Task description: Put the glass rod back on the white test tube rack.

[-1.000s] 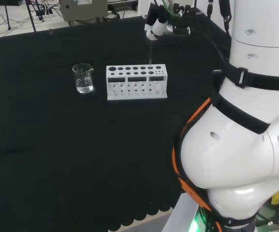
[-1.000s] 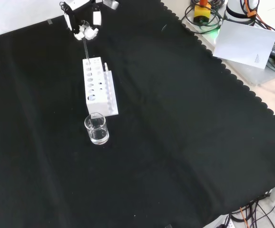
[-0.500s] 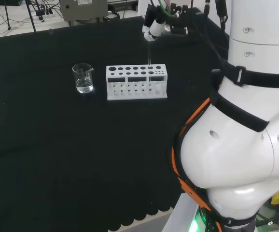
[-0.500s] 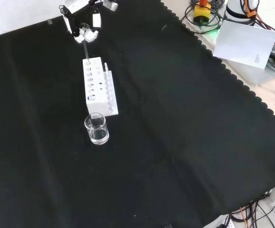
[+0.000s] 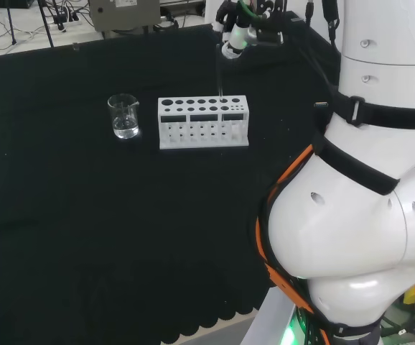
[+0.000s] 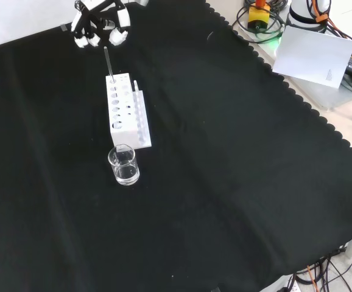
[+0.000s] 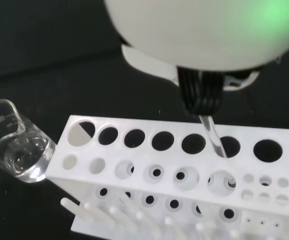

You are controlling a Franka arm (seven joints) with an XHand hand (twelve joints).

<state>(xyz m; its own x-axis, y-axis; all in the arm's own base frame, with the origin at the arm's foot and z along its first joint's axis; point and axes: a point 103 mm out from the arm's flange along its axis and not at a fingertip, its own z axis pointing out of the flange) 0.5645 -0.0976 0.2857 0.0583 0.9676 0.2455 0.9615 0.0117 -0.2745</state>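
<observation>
The glass rod (image 5: 220, 75) stands nearly upright in a back-row hole near one end of the white test tube rack (image 5: 204, 135). In the front view the rod (image 6: 108, 62) rises from the far end of the rack (image 6: 140, 121). The hand (image 6: 98, 21) hovers just above the rod's top, its fingers spread apart and off the rod. In the head view the hand (image 5: 236, 37) is up and slightly right of the rod. The wrist view shows the rod (image 7: 213, 137) slanting into a large hole of the rack (image 7: 79, 177), below the hand (image 7: 199, 30).
A small glass beaker (image 5: 124, 118) with a little clear liquid stands left of the rack in the head view. In the front view the beaker (image 6: 124, 165) is nearer than the rack. The wrist view has the beaker (image 7: 14, 145) beside the rack's end.
The fingers, pinched on the rod's top before, have spread and let it go. The hand has stayed at the same height; the rod stays standing in the rack.
</observation>
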